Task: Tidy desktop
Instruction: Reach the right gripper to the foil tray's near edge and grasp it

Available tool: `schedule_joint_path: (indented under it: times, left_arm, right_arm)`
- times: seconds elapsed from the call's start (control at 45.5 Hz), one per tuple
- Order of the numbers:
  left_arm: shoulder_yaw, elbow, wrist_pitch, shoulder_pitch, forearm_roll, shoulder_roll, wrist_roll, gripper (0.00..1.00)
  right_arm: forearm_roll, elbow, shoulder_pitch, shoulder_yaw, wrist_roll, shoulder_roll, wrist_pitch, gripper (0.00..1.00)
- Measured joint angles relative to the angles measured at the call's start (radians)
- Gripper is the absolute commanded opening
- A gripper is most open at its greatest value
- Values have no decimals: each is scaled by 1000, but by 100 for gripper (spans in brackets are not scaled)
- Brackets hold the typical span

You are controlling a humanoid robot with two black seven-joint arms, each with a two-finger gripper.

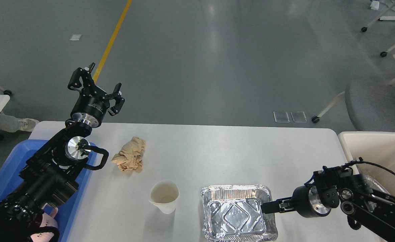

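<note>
The desktop (217,151) is a wide white tabletop with rounded corners. On it lie a crumpled brown paper napkin (130,155), an empty white paper cup (164,196) and an empty foil tray (237,212) near the front edge. My left gripper (104,78) is open and empty, raised above the table's back left corner. My right gripper (267,206) reaches in from the right, and its fingers are closed on the right rim of the foil tray.
A blue plastic tray (19,158) sits at the left edge under my left arm. A cream bin (379,148) stands off the table's right end, with something silvery inside behind my right arm. A grey chair (375,104) is beyond the bin.
</note>
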Motion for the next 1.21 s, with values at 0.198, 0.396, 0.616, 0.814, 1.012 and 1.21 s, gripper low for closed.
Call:
schedule_joint_path:
  times: [0.198,0.396,0.616,0.814,1.012,1.21]
  left_arm:
    - [-1,2,-3,9,0,0,-1,97]
    - [-1,3,-4,11,0,-1,-3,97]
    - [-2,3,-6,11,0,2,-5,97]
    - [-2,3,-6,10,0,3,-5,97]
    - [-1,3,-5,10,0,3,-5,97]
    - [-1,3,-4,10,0,3,-5,97]
  right_arm:
    - [-6,-38,-21,-1,-5,29,-27,85]
    - [-19,-48,-51,-1,-7,59,-39,58]
    - [-33,-110,-56,6,-8,100,-60,45]
    - [-31,-145,-50,10,-9,116,-77,7]
    - [-19,-147,-49,11,-57,118,-63,0]
    - [-15,-146,-46,22,-77,119,-44,0]
